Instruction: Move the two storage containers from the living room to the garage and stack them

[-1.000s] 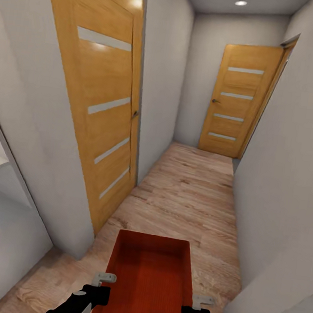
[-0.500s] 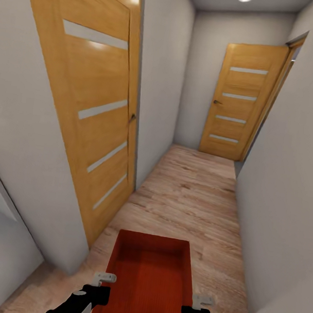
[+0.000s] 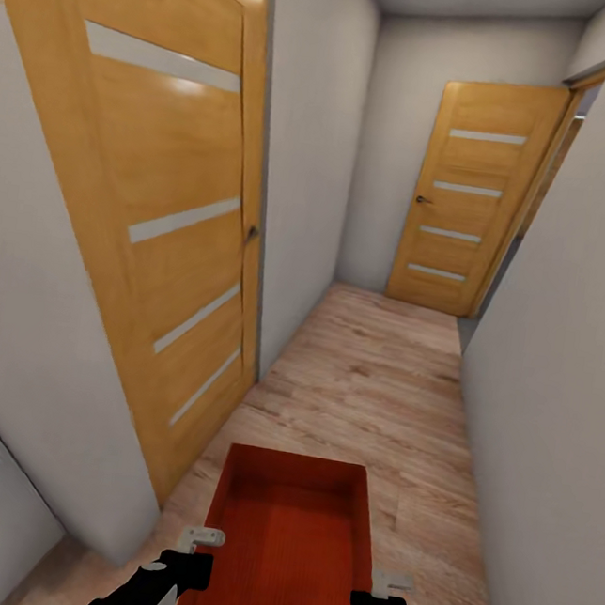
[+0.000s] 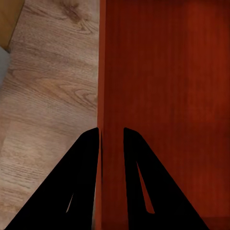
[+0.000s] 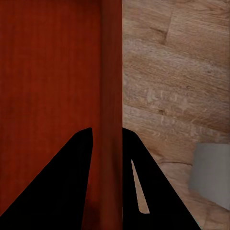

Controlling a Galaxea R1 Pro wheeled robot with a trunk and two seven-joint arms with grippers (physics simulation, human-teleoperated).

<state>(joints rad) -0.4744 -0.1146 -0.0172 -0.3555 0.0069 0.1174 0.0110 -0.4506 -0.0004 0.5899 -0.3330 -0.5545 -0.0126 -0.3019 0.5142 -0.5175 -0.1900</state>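
One orange-red open-top storage container [image 3: 289, 528] hangs in front of me over the light wood plank floor [image 3: 368, 386] of a narrow hallway. My left gripper [image 3: 190, 563] is shut on its left wall, and my right gripper [image 3: 379, 601] is shut on its right wall. In the left wrist view the black fingers [image 4: 84, 167] straddle the thin red wall of the container [image 4: 163, 86], with the left gripper [image 4: 111, 132] pinching it. In the right wrist view the right gripper [image 5: 106, 132] clamps the other wall of the container [image 5: 48, 72]. The second container is out of view.
A tall wooden door [image 3: 165, 191] with pale stripes stands close on the left. Another wooden door [image 3: 466, 200] stands at the hallway's far end beside a gap on the right. Grey-white walls [image 3: 559, 372] hem in both sides. A grey wall corner [image 5: 211, 172] lies near the right gripper.
The camera has moved forward along the hallway, so the left door looms larger and the near left corner has slid closer to the edge of the picture. The container and both grippers hold the same pose.
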